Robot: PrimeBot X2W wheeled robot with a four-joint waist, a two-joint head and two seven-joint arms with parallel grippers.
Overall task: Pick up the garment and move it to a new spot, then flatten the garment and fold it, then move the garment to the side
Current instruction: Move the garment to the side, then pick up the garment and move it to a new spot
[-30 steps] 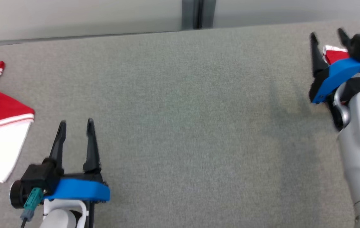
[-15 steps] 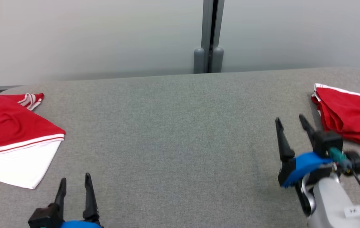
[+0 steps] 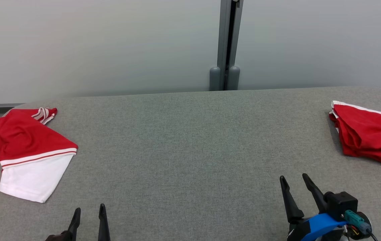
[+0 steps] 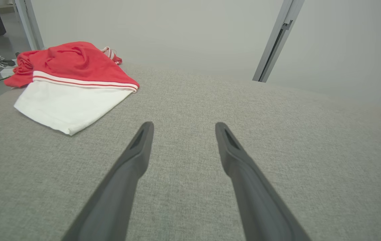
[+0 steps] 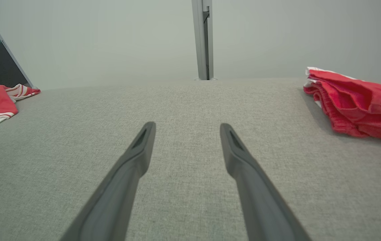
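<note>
Since a second earlier the right claw [image 3: 293, 176] had drawn back from the folded red garment [image 3: 364, 134], over which it had been standing, and now sat well apart from it near the bottom of the head view; the camera itself had also tipped up, so much of the apparent shift was the view's own. Both claws were spread wide and empty, the left claw [image 3: 89, 207] just showing at the lower edge, its fingers pointing out over bare grey desk [image 3: 190, 150]. The folded red garment lay at the desk's right side, apparently already set aside. Its white-trimmed edge faced the far wall, and its long axis ran on a slant from that far inner corner toward the near right, where the frame cut it off. A second, red-and-white garment [image 3: 26, 144] lay loosely at the left side, its white part pointing toward the robot and its bunched red part away. Either piece looked light, soft and limp: it would probably sag and fall open if lifted from one point, so the safer hold seemed to be two spaced pinches along an edge, gripping all the layers.
</note>
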